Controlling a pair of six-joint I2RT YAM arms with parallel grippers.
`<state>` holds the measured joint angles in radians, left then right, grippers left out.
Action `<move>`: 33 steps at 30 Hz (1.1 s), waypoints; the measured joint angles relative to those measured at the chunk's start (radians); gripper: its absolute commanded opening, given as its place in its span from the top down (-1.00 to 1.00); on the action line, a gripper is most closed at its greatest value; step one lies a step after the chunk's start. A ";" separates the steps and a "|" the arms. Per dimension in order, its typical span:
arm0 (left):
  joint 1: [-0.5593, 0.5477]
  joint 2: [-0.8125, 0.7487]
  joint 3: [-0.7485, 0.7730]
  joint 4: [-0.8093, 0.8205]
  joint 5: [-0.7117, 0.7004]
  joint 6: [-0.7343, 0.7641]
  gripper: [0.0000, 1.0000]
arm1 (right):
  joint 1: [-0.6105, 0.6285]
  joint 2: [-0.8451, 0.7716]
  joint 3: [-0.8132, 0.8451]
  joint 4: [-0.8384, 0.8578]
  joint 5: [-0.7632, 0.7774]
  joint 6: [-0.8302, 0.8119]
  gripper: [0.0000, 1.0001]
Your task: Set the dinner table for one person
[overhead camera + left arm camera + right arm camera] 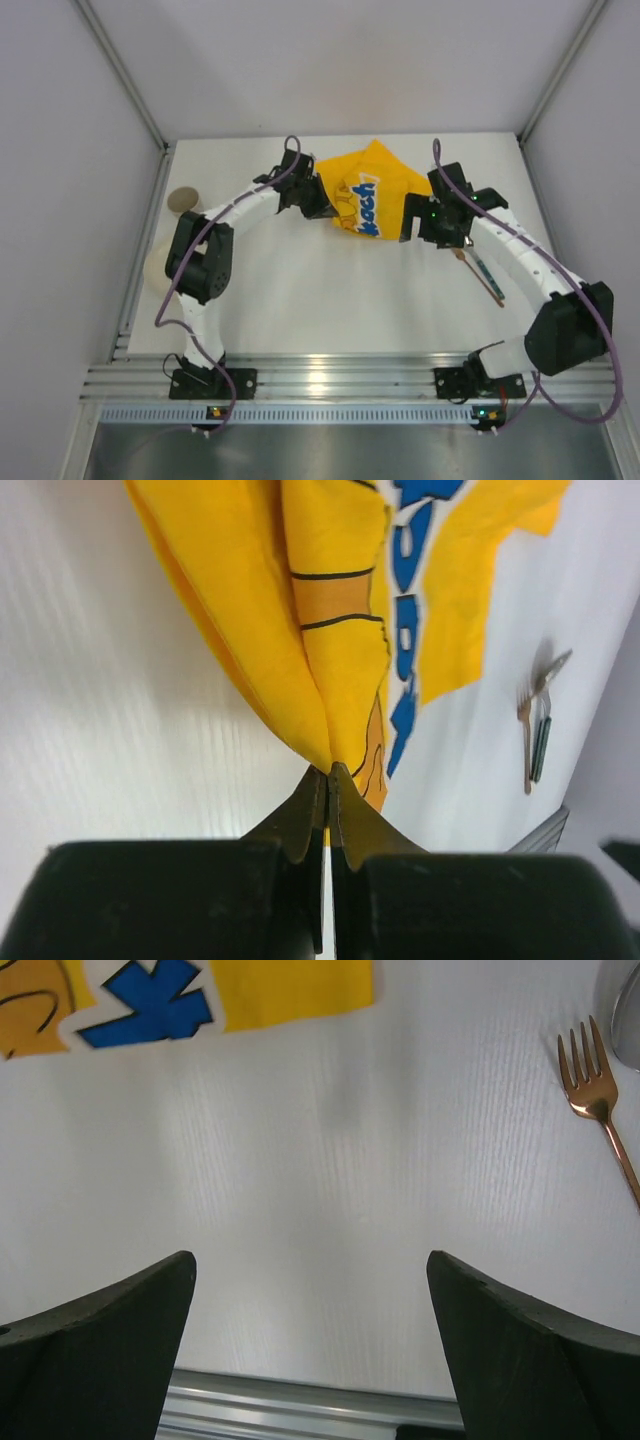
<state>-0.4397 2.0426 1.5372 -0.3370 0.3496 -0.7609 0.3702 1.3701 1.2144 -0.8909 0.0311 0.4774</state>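
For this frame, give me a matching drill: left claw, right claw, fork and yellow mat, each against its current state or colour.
1. left claw
2. right claw
3. fork
4. yellow mat

A. copper-coloured, lying flat on the dinner table
B. open, holding nothing
C. shut on cloth
D. bunched into folds, pinched at one edge

Pairs: 1-C, 2-B, 3-A, 4-D

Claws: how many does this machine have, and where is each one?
2. The left claw is shut on the yellow cloth at the far middle of the table. The right claw hangs open over bare table beside a fork. None seems hidden.
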 measured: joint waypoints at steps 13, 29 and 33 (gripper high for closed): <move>-0.004 -0.295 -0.307 -0.061 -0.005 0.049 1.00 | -0.117 0.254 -0.178 0.316 -0.256 -0.011 -0.78; -0.008 -0.376 -0.373 -0.119 -0.018 0.050 1.00 | -0.093 0.375 -0.241 0.602 -0.423 0.095 0.01; -0.008 -0.376 -0.372 -0.119 -0.017 0.050 1.00 | -0.063 0.373 -0.268 0.647 -0.431 0.108 0.47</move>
<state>-0.4477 1.6669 1.1652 -0.4564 0.3328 -0.7105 0.3069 1.7428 0.9463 -0.2440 -0.3996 0.5850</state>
